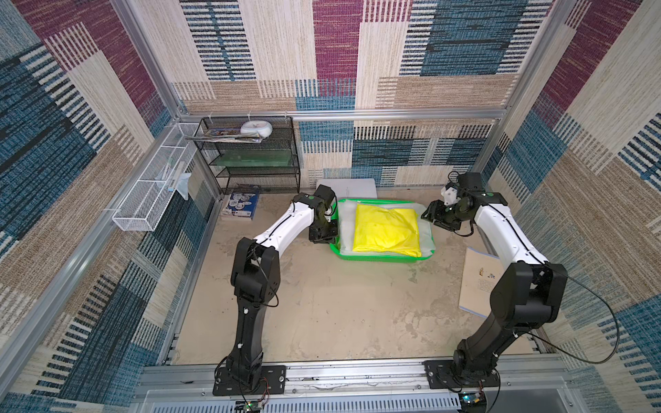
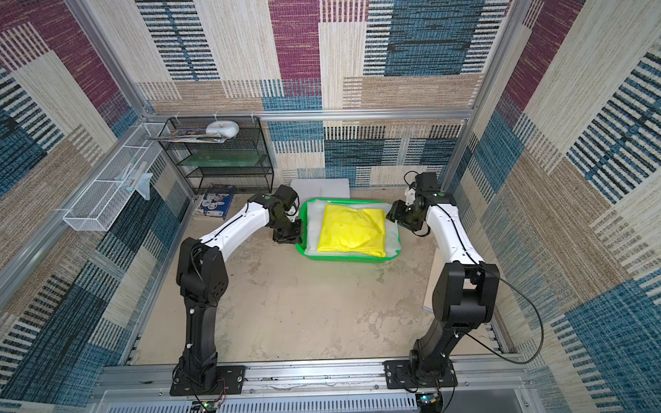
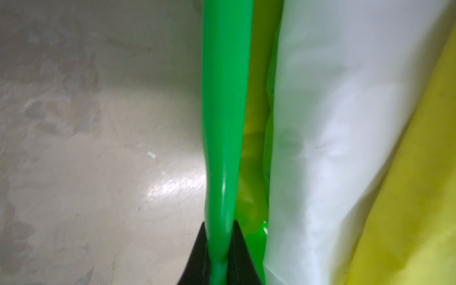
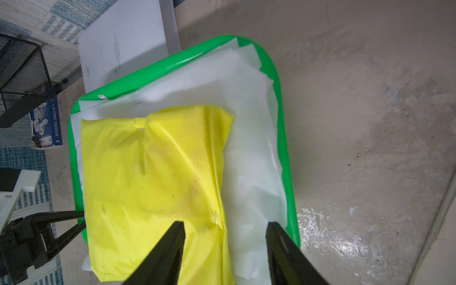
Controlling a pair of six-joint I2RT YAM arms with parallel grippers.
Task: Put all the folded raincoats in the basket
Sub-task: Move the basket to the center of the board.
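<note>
– As your list stands, what is item one?
– Item one: folded raincoat (image 1: 386,229), yellow, one piece. Location: inside the basket (image 1: 375,258), lying flat on white sheeting (image 4: 249,148) that shows round its edges.
– Item two?
– Basket, bright green, shallow, rolled rim. Location: on the table (image 1: 339,314), toward the back wall, between my two arms.
– And your grippers?
– My left gripper (image 3: 219,224): clamped on the basket's rim at its left side, one finger outside the rim, one inside. My right gripper (image 4: 225,223): jaws apart, holding nothing, over the basket's right end, above the raincoat's edge and the sheeting.
– Sundries?
– Black mesh rack (image 1: 250,153), back left corner, with a white object (image 1: 255,128) on its top shelf that I cannot identify. White wire basket (image 1: 153,193), on the left wall. Blue book (image 1: 243,203), on the table at the rack's foot. White flat box, just behind the basket. Pale booklet (image 1: 479,279), on the table, partly hidden by my right arm.
</note>
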